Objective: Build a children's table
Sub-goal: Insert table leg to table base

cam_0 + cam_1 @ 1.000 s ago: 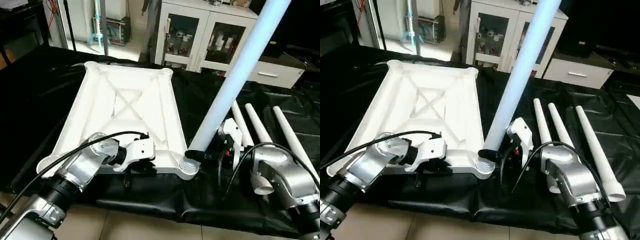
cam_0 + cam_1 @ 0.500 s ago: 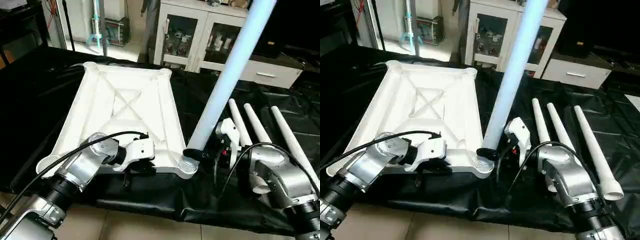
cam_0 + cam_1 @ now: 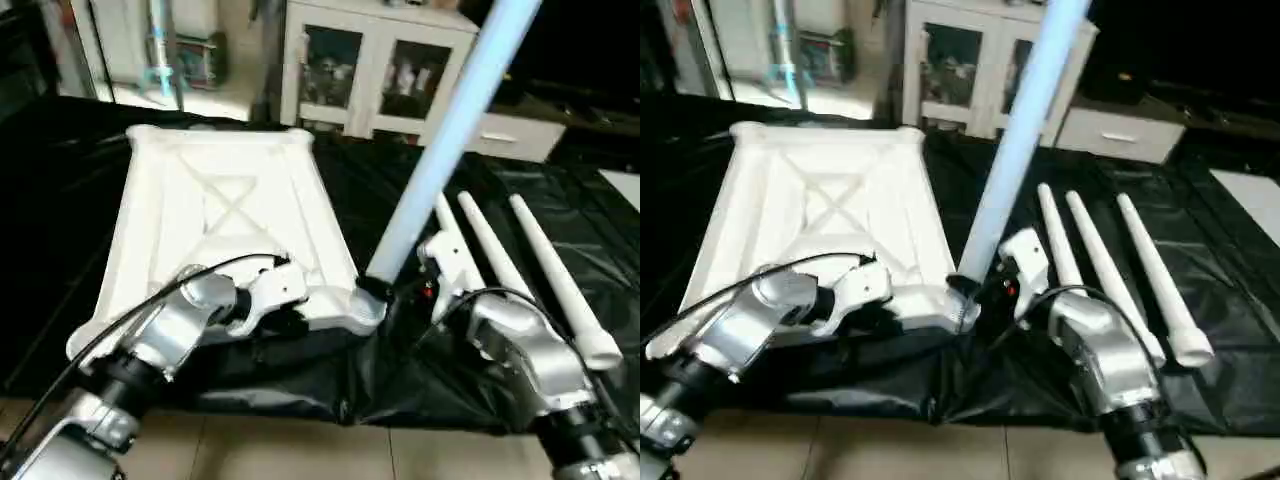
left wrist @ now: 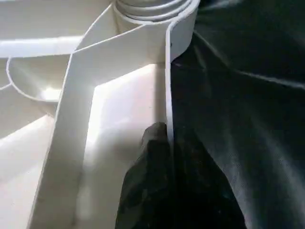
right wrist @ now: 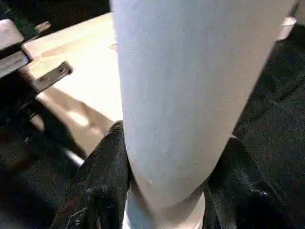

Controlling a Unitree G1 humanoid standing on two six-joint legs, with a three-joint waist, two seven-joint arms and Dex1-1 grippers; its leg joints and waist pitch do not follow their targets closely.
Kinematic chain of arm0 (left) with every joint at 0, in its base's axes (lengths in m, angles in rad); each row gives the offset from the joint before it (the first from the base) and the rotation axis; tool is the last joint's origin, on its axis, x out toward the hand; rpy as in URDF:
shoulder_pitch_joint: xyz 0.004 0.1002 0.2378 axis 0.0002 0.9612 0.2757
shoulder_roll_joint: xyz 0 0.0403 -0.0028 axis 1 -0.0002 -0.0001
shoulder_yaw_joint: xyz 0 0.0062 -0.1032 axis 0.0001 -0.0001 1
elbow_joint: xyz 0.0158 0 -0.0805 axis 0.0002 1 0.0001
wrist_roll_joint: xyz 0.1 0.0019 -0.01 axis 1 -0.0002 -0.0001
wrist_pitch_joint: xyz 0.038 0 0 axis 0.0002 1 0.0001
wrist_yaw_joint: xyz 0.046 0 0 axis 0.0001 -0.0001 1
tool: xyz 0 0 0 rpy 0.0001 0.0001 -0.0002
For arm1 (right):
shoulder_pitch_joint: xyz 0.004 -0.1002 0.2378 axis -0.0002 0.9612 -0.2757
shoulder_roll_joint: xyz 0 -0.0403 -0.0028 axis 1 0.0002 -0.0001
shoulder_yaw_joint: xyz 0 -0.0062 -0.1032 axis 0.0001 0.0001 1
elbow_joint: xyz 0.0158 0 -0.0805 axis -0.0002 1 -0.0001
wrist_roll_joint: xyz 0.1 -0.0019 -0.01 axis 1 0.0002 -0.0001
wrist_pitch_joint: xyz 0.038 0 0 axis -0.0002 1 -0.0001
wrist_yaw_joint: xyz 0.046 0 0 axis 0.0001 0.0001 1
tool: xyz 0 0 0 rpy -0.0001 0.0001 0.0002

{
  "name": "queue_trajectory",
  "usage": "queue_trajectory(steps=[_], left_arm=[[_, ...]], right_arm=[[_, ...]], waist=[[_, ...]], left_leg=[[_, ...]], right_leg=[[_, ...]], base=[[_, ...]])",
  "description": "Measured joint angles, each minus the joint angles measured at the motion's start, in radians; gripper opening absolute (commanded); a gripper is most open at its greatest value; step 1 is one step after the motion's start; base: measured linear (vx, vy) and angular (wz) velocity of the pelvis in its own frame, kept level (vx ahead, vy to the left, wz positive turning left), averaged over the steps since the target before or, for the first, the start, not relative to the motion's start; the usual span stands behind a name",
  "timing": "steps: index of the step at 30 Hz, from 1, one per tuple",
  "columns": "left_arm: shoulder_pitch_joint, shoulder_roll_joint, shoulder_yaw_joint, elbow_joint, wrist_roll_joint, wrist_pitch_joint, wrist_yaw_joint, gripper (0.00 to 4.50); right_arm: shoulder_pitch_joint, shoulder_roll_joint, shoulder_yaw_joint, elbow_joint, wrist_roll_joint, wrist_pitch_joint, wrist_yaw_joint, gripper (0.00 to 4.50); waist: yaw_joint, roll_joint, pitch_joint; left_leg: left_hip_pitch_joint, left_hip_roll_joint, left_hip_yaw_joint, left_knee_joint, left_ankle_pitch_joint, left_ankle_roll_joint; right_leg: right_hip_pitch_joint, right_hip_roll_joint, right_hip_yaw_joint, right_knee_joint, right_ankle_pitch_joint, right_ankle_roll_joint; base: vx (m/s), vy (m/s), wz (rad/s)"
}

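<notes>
Right gripper (image 3: 378, 290) pinched the long white tapered tube leg (image 3: 440, 150) between its jaws just above the corner socket, left gripper (image 4: 164, 143) nipped the white ribbed plastic tabletop (image 3: 215, 215) rim; best kept plumb, tabletop steadied while threading.

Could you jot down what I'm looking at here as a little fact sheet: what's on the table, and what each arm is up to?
surface: black cloth
tabletop: white, ribbed underside up
standing leg: leaning in the near right corner socket
spare legs: three, lying right of the tabletop
left tool: shut on the tabletop's near rim
right tool: gripping the standing leg's base
</notes>
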Motion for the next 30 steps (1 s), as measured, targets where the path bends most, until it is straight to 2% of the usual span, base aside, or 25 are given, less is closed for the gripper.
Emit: queue_trajectory(steps=[1, 2, 3, 4, 5, 7, 11, 15, 17, 23, 30], left_arm=[[-0.004, -0.003, 0.008, 0.000, 0.000, 0.002, 0.006, 0.00], [-0.004, -0.004, 0.010, 0.000, 0.000, 0.003, 0.010, 0.00], [-0.008, -0.008, 0.013, 0.000, 0.000, 0.006, 0.016, 0.00], [-0.013, -0.011, 0.014, 0.000, 0.002, 0.016, 0.029, 0.00], [-0.015, -0.015, 0.014, 0.000, 0.003, 0.024, 0.035, 0.00], [-0.025, -0.031, 0.018, 0.000, 0.021, 0.066, 0.077, 0.00], [-0.046, -0.087, 0.020, 0.000, 0.048, 0.129, 0.156, 0.00], [-0.066, -0.130, 0.023, 0.011, 0.065, 0.170, 0.225, 0.00], [-0.090, -0.169, 0.027, 0.027, 0.081, 0.210, 0.276, 0.00], [-0.122, -0.240, 0.038, 0.033, 0.092, 0.301, 0.362, 0.00], [-0.133, -0.274, 0.045, 0.043, 0.094, 0.339, 0.416, 0.00]], right_arm=[[-0.016, 0.007, -0.003, 0.005, -0.005, -0.001, -0.021, 1.85], [-0.024, 0.014, -0.003, 0.011, -0.013, -0.006, -0.038, 1.85], [-0.031, 0.025, -0.005, 0.017, -0.019, -0.013, -0.061, 1.85], [-0.038, 0.041, -0.006, 0.025, -0.030, -0.020, -0.095, 1.85], [-0.049, 0.053, -0.001, 0.035, -0.040, -0.020, -0.116, 1.85], [-0.084, 0.098, 0.004, 0.076, -0.061, -0.020, -0.209, 1.85], [-0.123, 0.134, 0.005, 0.115, -0.100, -0.031, -0.338, 1.85], [-0.171, 0.173, 0.006, 0.179, -0.133, -0.064, -0.449, 1.85], [-0.213, 0.201, 0.002, 0.238, -0.149, -0.085, -0.534, 1.85], [-0.261, 0.252, -0.021, 0.307, -0.162, -0.120, -0.693, 1.85], [-0.300, 0.280, -0.027, 0.383, -0.172, -0.162, -0.769, 1.85]], waist=[[0.019, 0.010, 0.001], [0.033, 0.023, -0.003], [0.038, 0.043, -0.007], [0.034, 0.042, -0.006], [0.031, 0.038, -0.006], [0.023, 0.035, -0.005], [0.013, 0.037, -0.004], [0.008, 0.036, -0.005], [0.007, 0.036, -0.004], [0.009, 0.039, -0.003], [0.007, 0.041, -0.001]], left_leg=[[-0.008, 0.000, -0.029, 0.028, -0.013, 0.005], [-0.011, 0.000, -0.061, 0.039, -0.013, 0.006], [-0.010, 0.007, -0.078, 0.028, 0.007, -0.025], [-0.011, 0.010, -0.073, 0.024, 0.023, -0.036], [-0.011, 0.010, -0.069, 0.022, 0.023, -0.036], [-0.011, 0.017, -0.067, 0.018, 0.023, -0.037], [-0.018, 0.023, -0.059, 0.012, 0.023, -0.037], [-0.018, 0.027, -0.050, 0.012, 0.023, -0.037], [-0.019, 0.027, -0.048, 0.011, 0.024, -0.038], [-0.019, 0.028, -0.044, 0.009, 0.024, -0.039], [-0.017, 0.028, -0.041, 0.010, 0.022, -0.035]], right_leg=[[-0.013, 0.003, -0.002, 0.004, 0.001, 0.001], [-0.014, 0.008, -0.016, 0.001, 0.001, 0.001], [-0.018, 0.014, -0.029, 0.001, 0.003, -0.001], [-0.021, 0.017, -0.028, 0.000, 0.026, -0.014], [-0.023, 0.019, -0.022, -0.002, 0.042, -0.017], [-0.023, 0.026, -0.021, -0.010, 0.045, -0.021], [-0.025, 0.029, -0.021, -0.026, 0.054, -0.023], [-0.026, 0.030, -0.020, -0.033, 0.065, -0.025], [-0.028, 0.030, -0.019, -0.034, 0.067, -0.027], [-0.030, 0.030, -0.018, -0.035, 0.063, -0.025], [-0.030, 0.030, -0.014, -0.034, 0.064, -0.025]], base=[[0.055, -0.130, -0.18], [0.093, -0.072, -0.41], [0.054, -0.021, -0.23], [0.054, -0.021, -0.23], [0.000, 0.000, 0.00], [0.000, 0.000, 0.00], [0.000, 0.000, 0.00], [0.000, 0.000, 0.00], [0.000, 0.000, 0.00], [0.000, 0.000, 0.00], [0.000, 0.000, 0.00]])
